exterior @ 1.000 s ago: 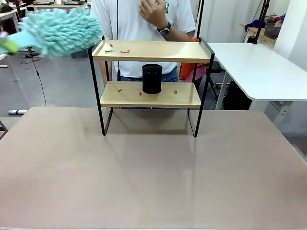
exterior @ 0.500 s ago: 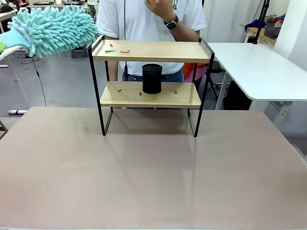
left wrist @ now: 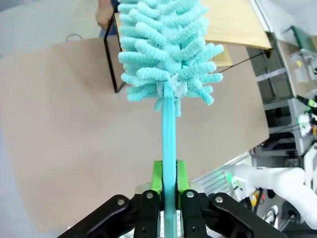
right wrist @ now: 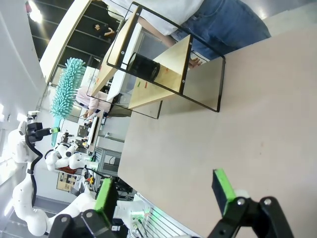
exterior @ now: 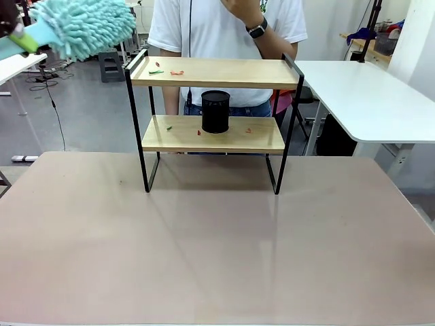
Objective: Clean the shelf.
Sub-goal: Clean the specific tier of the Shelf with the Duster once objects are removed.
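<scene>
the left claw [left wrist: 168, 184] is pressed tight on the thin teal handle of a duster [left wrist: 167, 54], one green pad on each side of the stick. the handle runs out to the fluffy teal head. in the front view that head hangs in the air off the left end of the shelf [exterior: 224, 72], a little above its top board and not touching it. the right claw [right wrist: 163, 192] is spread wide with nothing between its fingers, high over the brown table [exterior: 204, 244] and well apart from the shelf.

the shelf stands upright on its four legs at the far middle of the table. small red and green scraps [exterior: 166, 71] lie near the left end of the top board. a few more sit on the lower board around a black cup [exterior: 215, 111] that stands in its middle. a person [exterior: 224, 27] stands just behind the shelf, one arm bent up.

the job looks to be at its start: the duster is in hand and near the shelf, but the scraps show no board is wiped yet. the next move calls for lowering the head onto the left end of the top board and sweeping it along so the scraps go off the edge. the lower board looks harder, since the gap is low and the cup is in the way. the duster will have to work around the cup without knocking it over.
</scene>
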You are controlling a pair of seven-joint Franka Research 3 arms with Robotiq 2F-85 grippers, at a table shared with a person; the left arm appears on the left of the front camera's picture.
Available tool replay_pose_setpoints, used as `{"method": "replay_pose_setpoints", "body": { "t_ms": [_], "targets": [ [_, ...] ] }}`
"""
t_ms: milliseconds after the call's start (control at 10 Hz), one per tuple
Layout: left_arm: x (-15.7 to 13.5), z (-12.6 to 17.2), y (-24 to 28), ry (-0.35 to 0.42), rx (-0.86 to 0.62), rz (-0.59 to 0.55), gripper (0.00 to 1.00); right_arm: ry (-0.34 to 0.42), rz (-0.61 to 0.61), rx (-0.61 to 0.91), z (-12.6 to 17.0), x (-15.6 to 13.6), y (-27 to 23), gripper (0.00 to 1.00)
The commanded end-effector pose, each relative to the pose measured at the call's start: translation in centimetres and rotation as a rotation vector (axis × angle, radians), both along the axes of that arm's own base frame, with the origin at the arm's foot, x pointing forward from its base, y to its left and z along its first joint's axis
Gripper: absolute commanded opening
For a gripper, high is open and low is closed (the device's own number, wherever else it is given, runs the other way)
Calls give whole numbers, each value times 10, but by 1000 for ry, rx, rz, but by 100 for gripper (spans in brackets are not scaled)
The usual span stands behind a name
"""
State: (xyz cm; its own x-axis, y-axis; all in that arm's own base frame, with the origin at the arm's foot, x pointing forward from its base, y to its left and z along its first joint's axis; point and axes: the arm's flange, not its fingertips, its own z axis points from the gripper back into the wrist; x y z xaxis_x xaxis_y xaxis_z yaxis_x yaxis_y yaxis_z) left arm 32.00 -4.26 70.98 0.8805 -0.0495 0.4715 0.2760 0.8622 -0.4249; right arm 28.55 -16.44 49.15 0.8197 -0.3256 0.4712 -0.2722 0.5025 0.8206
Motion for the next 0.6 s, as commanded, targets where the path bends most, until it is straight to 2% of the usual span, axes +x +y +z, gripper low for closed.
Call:
{"method": "replay_pose_setpoints", "body": {
  "t_ms": [0, 100, 500],
  "targets": [
    [17, -3, -19, 44, 55, -2, 12, -35, 5, 5, 0, 3, 1, 100],
    [25, -7, -26, 61, 81, 38, 12, -35, 5, 5, 0, 3, 1, 100],
    [39, -18, -48, 81, 116, 19, 12, -35, 5, 5, 0, 3, 1, 100]
  ]
}}
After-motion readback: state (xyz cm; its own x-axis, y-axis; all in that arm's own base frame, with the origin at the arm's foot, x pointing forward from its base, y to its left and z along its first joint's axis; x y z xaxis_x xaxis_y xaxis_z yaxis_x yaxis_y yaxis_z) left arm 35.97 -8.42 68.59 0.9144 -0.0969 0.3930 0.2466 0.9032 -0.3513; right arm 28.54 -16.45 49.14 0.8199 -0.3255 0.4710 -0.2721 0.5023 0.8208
